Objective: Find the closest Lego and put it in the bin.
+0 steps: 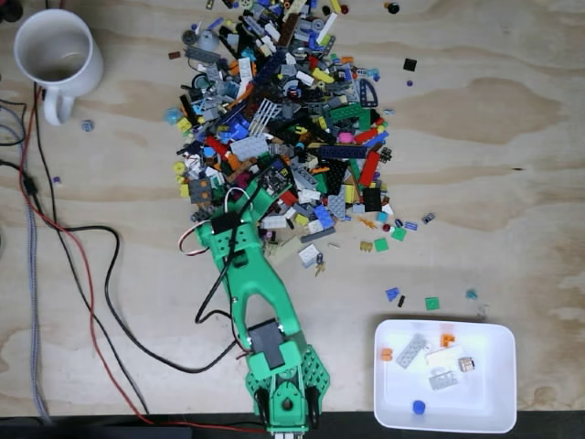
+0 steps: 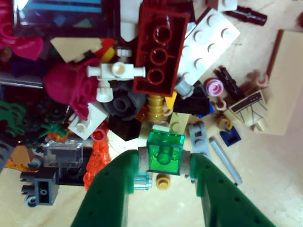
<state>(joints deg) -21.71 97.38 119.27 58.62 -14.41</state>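
1. Wrist view: gripper (image 2: 164, 163) pinching the Lego (image 2: 165, 152), a clear green stud piece, at the pile's edge, below a dark red brick (image 2: 158, 52)
2. Fixed view: bin (image 1: 498, 375) sits at lower right, well apart from the pile (image 1: 283, 119)

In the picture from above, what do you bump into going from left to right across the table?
White mug → black and red cables → green arm → white bin.
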